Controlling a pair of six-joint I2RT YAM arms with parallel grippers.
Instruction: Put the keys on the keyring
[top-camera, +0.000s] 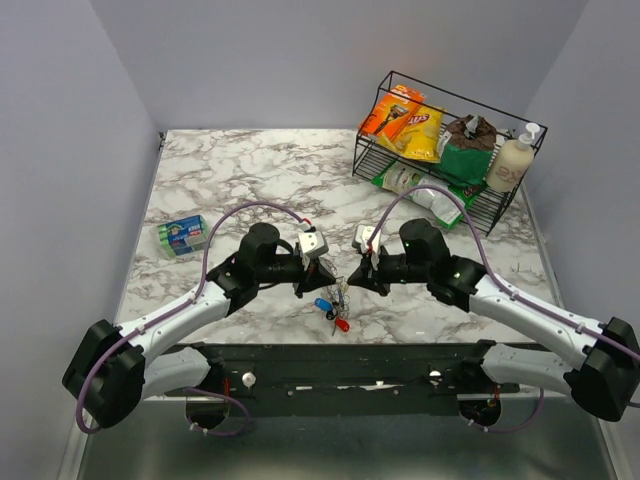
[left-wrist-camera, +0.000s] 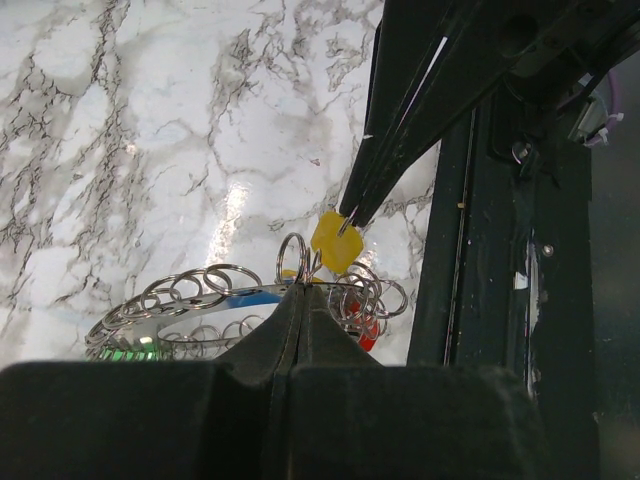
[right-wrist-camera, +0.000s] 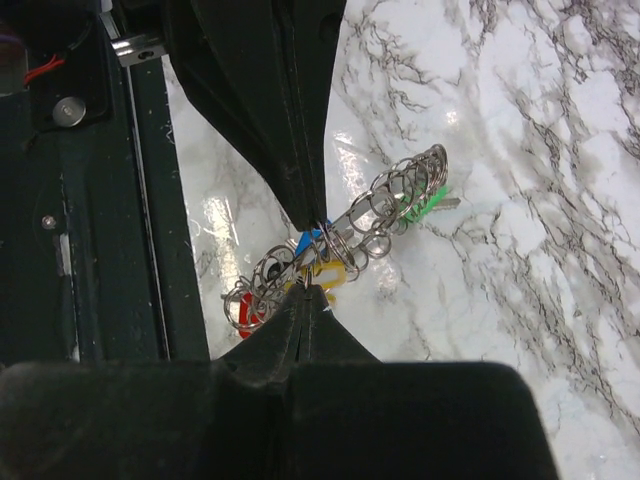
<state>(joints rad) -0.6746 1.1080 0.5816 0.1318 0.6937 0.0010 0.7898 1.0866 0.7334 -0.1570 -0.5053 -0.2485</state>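
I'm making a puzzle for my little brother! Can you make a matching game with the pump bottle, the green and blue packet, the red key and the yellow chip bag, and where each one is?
Things:
1 pump bottle
2 green and blue packet
3 red key
4 yellow chip bag

Places:
A alone on the left side of the table
B close by the tips of the left pincer and right pincer
C right end of the wire rack
D left half of the wire rack

Pairs: 1-C, 2-A, 3-B, 4-D

Shiny metal keyring (right-wrist-camera: 385, 205), plastic-headed keys (left-wrist-camera: 335, 245), glossy marbled table (left-wrist-camera: 150, 150).
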